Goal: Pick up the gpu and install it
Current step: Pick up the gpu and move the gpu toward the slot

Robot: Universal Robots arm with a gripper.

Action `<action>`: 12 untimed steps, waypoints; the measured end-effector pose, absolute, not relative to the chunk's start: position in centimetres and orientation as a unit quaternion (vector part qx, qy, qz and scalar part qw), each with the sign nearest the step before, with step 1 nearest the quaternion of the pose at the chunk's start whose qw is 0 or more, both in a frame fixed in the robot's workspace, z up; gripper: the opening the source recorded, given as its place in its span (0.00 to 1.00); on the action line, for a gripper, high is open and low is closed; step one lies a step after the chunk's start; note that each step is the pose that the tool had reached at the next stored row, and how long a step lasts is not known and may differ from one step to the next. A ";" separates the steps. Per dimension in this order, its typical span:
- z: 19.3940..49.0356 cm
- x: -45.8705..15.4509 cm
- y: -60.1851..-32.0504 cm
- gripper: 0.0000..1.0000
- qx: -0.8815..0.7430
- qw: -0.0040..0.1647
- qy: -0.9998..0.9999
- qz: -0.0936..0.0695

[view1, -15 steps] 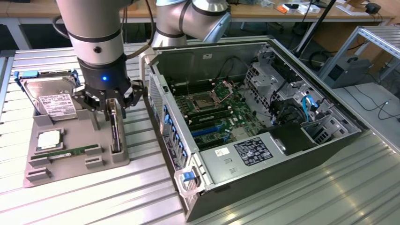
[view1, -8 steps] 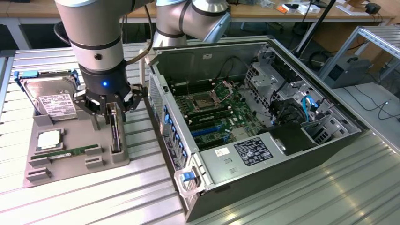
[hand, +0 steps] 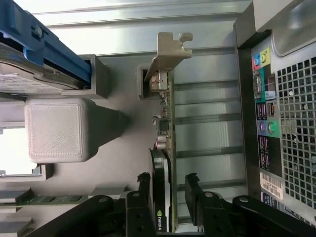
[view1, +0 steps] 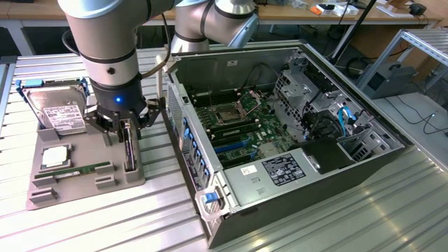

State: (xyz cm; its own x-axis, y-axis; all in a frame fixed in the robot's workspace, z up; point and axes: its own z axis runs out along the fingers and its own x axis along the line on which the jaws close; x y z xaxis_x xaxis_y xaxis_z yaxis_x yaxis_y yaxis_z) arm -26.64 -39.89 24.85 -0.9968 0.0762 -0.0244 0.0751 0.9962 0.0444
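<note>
Ribbed silver metal of the table (view1: 329,226) across the exterior view, cut off at every edge but the far one. On it, filling the centre and right of that frame, an open dark computer case (view1: 301,212) lying on its side, motherboard (view1: 242,131) exposed, small parts on the board too fine to tell apart; upper left corner of the case partly behind the robot arm (view1: 108,47). Arm upright at the upper left, its upper part out of frame. Below it, at the left, a grey holder tray (view1: 87,184), partly covered by the arm. At the tray's back, a silver hard drive (view1: 60,113) with a white label, standing upright, print unreadable. Along the tray's right edge, the gpu (view1: 129,155) upright on its long edge in a slot, thin and dark, upper end hidden by the gripper (view1: 123,128). In the wrist view, the gpu (hand: 166,123) with its silver bracket (hand: 168,54) plain at the far end, near end cut off by the frame. Gripper (hand: 168,180) low over the gpu, fingers (hand: 192,190) spread wide, one on each side, nothing clamped; clear gap on the case side, contact on the other side hard to judge. Near the tray's front, a green memory stick (view1: 77,171) standing on its long edge beside a square silver chip (view1: 54,156).
</note>
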 end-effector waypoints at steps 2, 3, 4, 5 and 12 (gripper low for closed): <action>24.8 -26.6 -39.9 0.42 0.038 0.013 0.999 0.022; 24.8 -26.6 -39.9 0.42 0.038 0.013 0.999 0.022; 24.8 -26.6 -39.9 0.42 0.038 0.013 0.999 0.022; 24.8 -26.6 -39.9 0.42 0.038 0.013 0.999 0.022; 24.8 -26.6 -39.9 0.27 0.038 0.013 0.999 0.022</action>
